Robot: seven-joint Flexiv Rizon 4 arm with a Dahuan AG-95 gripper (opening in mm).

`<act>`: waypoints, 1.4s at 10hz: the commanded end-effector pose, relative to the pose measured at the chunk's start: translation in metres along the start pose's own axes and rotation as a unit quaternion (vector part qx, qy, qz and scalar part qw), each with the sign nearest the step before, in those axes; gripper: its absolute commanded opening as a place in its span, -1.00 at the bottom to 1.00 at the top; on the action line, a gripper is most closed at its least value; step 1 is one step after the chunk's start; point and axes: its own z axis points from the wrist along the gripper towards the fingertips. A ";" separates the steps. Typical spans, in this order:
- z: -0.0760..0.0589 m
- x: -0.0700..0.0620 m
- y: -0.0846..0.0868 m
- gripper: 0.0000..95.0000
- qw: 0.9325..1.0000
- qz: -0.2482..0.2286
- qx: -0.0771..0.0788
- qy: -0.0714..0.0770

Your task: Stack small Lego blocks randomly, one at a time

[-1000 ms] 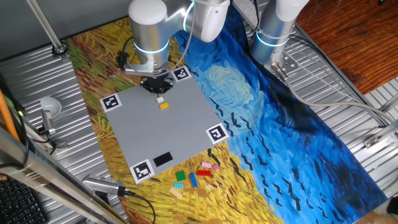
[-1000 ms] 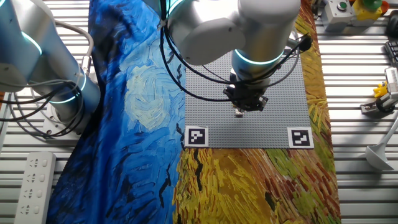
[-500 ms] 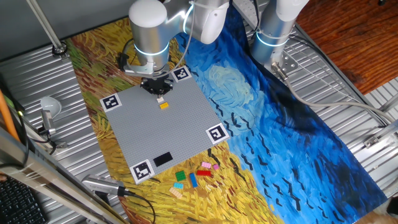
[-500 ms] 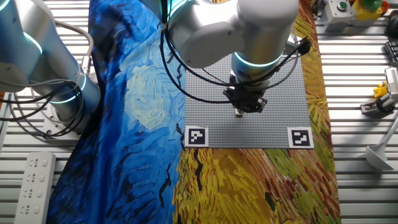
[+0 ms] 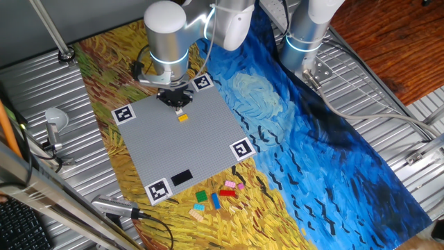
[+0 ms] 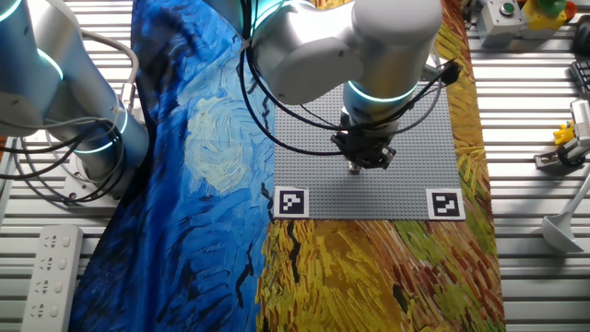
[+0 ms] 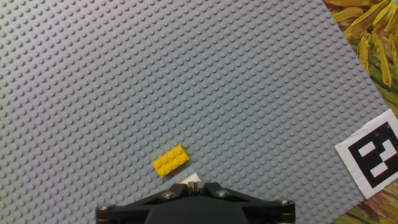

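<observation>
My gripper (image 5: 178, 106) hangs over the far part of the grey baseplate (image 5: 187, 149), shut on a small pale tan block (image 7: 191, 180) whose tip shows between the jaws in the hand view. An orange-yellow block (image 7: 171, 161) sits on the plate just left of and ahead of the gripper (image 7: 195, 184); it also shows in one fixed view (image 5: 183, 118). Several loose small blocks lie off the plate's near edge: red (image 5: 227, 192), blue (image 5: 216, 201), teal (image 5: 200, 206), green (image 5: 202, 196), pink (image 5: 229, 184). In the other fixed view the gripper (image 6: 354, 168) hides the yellow block.
A flat black rectangle (image 5: 182, 178) lies on the plate near its front edge. Black-and-white markers sit at the plate's corners (image 5: 241, 148) (image 7: 375, 157). A second arm's base (image 5: 303, 42) stands at the back right on the painted cloth.
The arm has shifted only slightly over the plate. The pale block stays in the jaws and the yellow block has not moved.
</observation>
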 end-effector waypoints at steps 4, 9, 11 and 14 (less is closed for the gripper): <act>0.003 0.000 0.000 -1.00 1.000 0.017 0.000 0.001; 0.003 0.000 0.000 -1.00 1.000 0.023 0.000 0.002; 0.004 0.000 0.000 -1.00 1.000 0.024 0.000 0.002; 0.003 -0.001 -0.001 -1.00 1.000 0.025 0.000 0.001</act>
